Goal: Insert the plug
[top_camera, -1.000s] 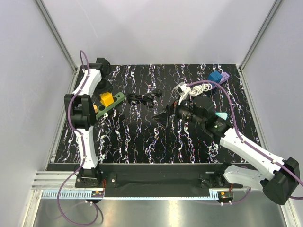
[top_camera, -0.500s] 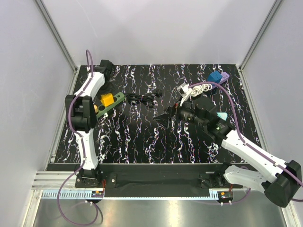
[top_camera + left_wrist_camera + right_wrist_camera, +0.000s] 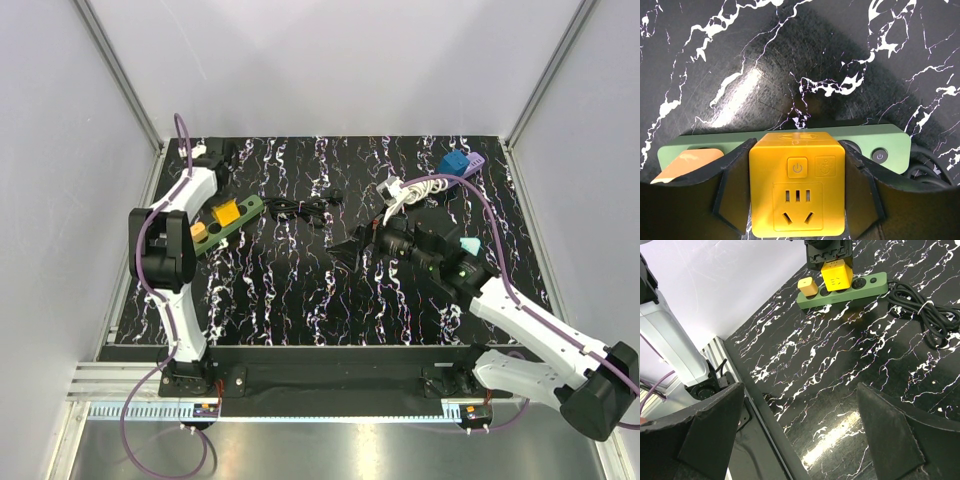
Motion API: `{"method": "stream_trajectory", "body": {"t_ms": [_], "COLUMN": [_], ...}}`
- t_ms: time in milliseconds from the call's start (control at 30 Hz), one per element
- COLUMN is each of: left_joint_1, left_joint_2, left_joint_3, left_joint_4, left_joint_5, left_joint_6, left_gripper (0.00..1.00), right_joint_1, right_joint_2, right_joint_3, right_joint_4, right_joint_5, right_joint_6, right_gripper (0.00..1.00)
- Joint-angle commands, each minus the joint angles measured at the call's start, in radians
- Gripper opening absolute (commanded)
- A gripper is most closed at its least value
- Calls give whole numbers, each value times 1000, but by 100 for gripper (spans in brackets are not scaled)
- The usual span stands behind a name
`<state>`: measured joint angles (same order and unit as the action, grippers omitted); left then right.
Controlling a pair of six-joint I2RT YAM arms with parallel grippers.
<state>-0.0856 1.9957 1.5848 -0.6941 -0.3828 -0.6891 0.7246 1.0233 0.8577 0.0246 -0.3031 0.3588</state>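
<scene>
- Yellow plug cube (image 3: pixel 797 190) is sitting on the green power strip (image 3: pixel 880 145), at the left side of the table (image 3: pixel 290 290). It is occupying a middle socket, socket face pointing up at the left wrist camera.
- Left gripper (image 3: pixel 796 145) is straddling the cube, part open. Both fingers (image 3: pixel 735 185) are lying flush against the cube's sides, so it is reading as a grip on the plug.
- Insertion is looking mostly done. The cube is standing square on the strip with no tilt showing in the right wrist view.
- The cube body is hiding its underside, so I cannot tell if the pins are going fully home. It is possibly needing a last push down.
- Orange plug (image 3: pixel 685 165) is sitting in the strip's end socket, just beside the cube and apart from the fingers.
- Right gripper (image 3: pixel 338 254) is hanging over mid-table, well apart from the strip. Its jaws are standing fully wide and holding nothing.
- Strip's black cord (image 3: pixel 925 310) is lying bundled near the strip's switch end.
- Remaining, by my judgement: confirming the seat, letting go, backing the left arm off.
</scene>
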Motion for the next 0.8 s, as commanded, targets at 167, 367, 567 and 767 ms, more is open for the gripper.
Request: {"method": "stream_trajectory", "body": {"t_ms": [167, 367, 567, 767], "left_joint_1": [-71, -88, -115, -123], "left_joint_2": [52, 40, 26, 2], "left_joint_3": [-105, -149, -167, -186], "left_joint_4": [-120, -108, -108, -108], "left_joint_5": [42, 9, 12, 10], "left_joint_6": [-12, -32, -33, -32], "left_gripper": [0, 0, 0, 0], "right_joint_1": [-1, -1, -1, -2], "right_joint_2": [-5, -41, -52, -68], "right_joint_3": [3, -14, -20, -23], "right_joint_4": [29, 23, 20, 11], "right_joint_5": [25, 30, 41, 39], "right_joint_6": [-4, -6, -11, -12], "right_gripper": [100, 100, 100, 100]}}
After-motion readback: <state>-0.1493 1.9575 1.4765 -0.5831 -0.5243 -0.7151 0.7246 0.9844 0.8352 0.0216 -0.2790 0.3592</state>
